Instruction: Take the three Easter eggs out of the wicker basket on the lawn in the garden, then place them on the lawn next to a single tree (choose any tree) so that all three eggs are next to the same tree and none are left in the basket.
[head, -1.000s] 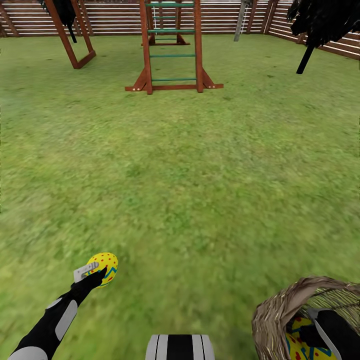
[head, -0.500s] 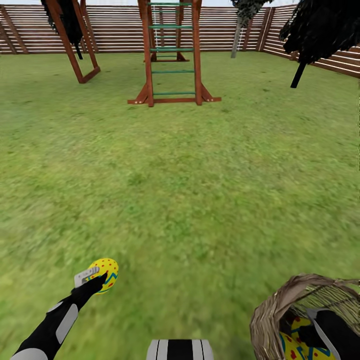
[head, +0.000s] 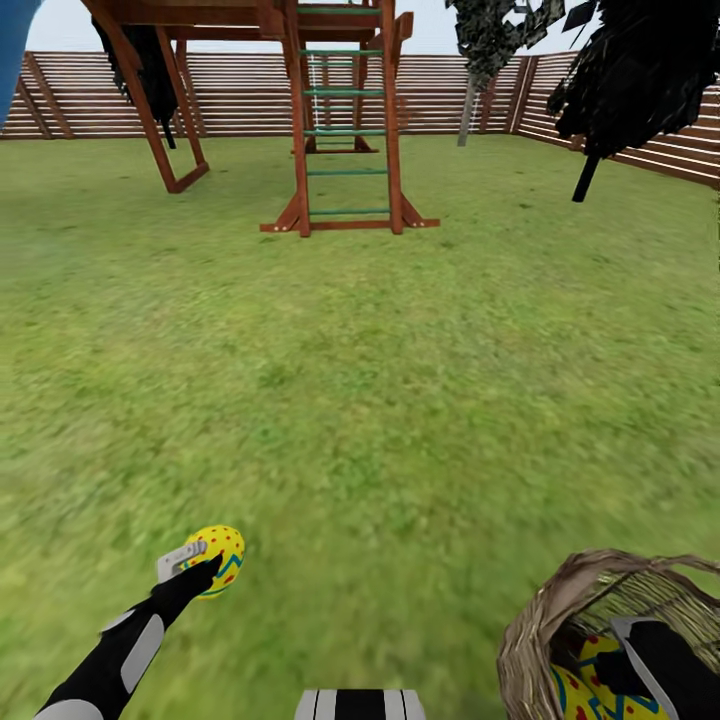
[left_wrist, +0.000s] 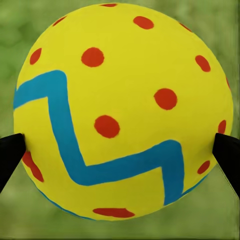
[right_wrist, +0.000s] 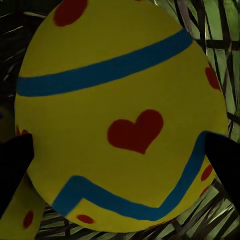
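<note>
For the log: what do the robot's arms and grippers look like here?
The left arm is black with light grey panels, ending in a black left gripper bearing a small grey block. The right arm has the same black body with a grey panel. In both wrist views the jaws are plain black wedges.

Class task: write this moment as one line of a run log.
left gripper: shut on egg, over lawn | right gripper: in basket, shut on second egg | tree: far

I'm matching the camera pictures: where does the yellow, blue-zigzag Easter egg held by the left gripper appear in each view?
Head view: yellow egg low on the left, at the left gripper, over the green lawn.
Left wrist view: egg central, between the fingers.
Right wrist view: a different egg.
Shared landmark: the lawn.
</note>
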